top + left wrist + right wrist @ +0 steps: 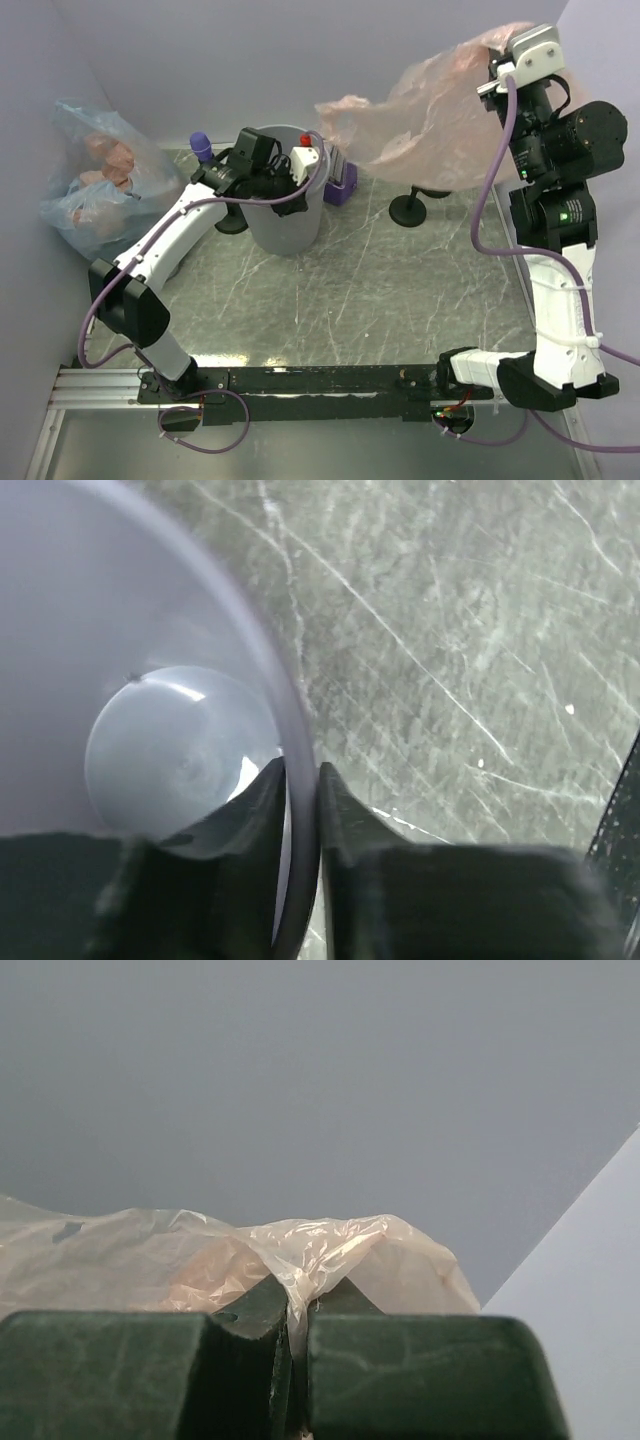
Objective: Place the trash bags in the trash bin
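Scratched grey tabletop (400, 290), lilac walls (300, 60), left gripper (300, 770) pinching trash bin (100, 600) rim, right gripper (290, 1305) pinching pink bag (350, 1250)

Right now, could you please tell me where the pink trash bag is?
In the top view the pink trash bag hangs at the upper right, pinched in the right tool, raised above the table, right of the grey trash bin.
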`<act>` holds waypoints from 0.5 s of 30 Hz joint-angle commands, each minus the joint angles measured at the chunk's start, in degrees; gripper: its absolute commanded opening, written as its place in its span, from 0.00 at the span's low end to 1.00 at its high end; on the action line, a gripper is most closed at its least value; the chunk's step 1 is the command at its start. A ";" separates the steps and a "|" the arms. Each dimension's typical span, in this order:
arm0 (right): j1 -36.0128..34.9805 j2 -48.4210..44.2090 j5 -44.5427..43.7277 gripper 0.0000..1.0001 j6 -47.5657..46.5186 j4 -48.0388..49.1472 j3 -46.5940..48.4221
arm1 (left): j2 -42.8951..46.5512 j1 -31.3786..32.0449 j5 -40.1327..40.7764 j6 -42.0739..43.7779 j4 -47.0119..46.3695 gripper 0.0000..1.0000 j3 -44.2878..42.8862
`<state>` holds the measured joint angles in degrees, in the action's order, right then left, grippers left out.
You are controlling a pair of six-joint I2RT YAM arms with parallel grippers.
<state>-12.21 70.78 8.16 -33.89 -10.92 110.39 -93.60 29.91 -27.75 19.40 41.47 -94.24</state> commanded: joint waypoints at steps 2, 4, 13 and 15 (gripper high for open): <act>0.34 2.59 0.80 0.00 1.20 8.54 4.21 | 2.01 1.99 -3.80 4.85 5.54 0.07 -1.30; 0.34 4.53 1.06 0.00 0.49 9.68 6.58 | 4.55 2.52 -5.82 7.75 6.25 0.02 -0.08; -1.93 16.75 1.68 0.00 9.63 10.57 24.62 | 11.60 3.13 -11.70 17.32 2.29 0.01 7.84; -4.13 16.93 1.59 0.00 9.46 13.63 23.12 | 12.39 3.22 -12.24 22.15 2.12 0.01 10.20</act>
<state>-13.37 85.30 8.64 -27.79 -2.44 132.44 -83.92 32.75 -34.20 32.23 45.08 -86.35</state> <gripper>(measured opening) 0.004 0.139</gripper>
